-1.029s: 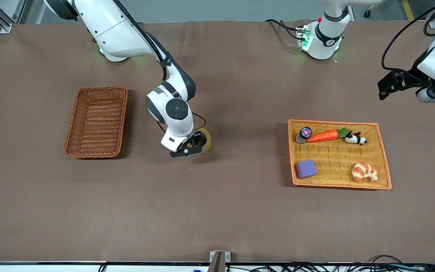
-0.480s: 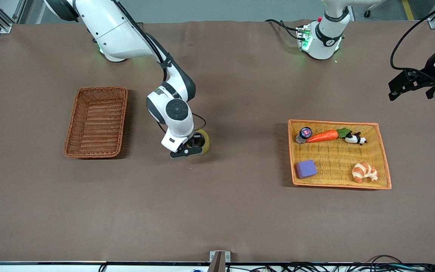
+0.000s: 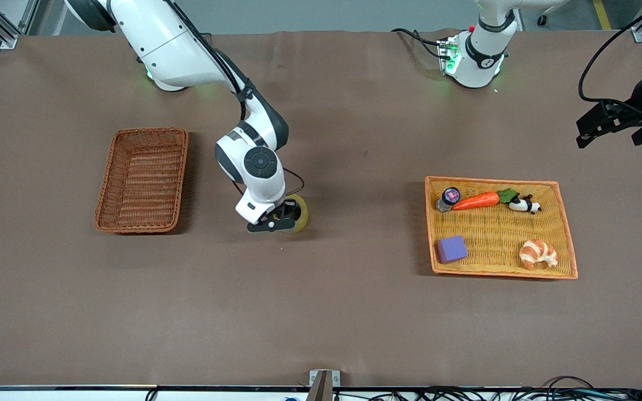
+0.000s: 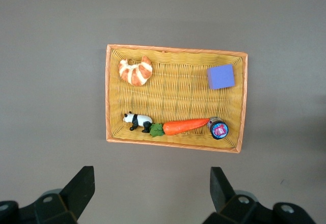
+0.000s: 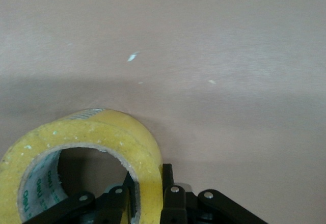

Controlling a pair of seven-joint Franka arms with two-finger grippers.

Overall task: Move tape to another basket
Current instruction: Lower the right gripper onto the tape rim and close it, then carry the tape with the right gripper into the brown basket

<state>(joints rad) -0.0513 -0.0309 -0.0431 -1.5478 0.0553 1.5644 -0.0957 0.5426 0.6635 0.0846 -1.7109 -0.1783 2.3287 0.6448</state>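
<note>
The yellowish roll of tape [image 3: 301, 214] with a grey core is held in my right gripper [image 3: 276, 223], low over the brown table between the two baskets. In the right wrist view the tape [image 5: 97, 147] fills the lower corner and the fingers [image 5: 170, 196] pinch its wall, one inside the ring and one outside. The reddish-brown wicker basket [image 3: 142, 179] stands toward the right arm's end, empty. My left gripper [image 3: 599, 125] is open and raised off the table's left-arm end; in its wrist view the gripper [image 4: 152, 193] is empty.
A yellow-orange woven tray [image 3: 500, 227] toward the left arm's end holds a carrot [image 3: 476, 200], a panda figure [image 3: 524, 205], a small jar [image 3: 448, 197], a purple block [image 3: 452, 248] and a croissant [image 3: 538, 253]. It also shows in the left wrist view [image 4: 175, 98].
My right gripper has closed on the tape. My left gripper has moved outward, toward the table's left-arm end.
</note>
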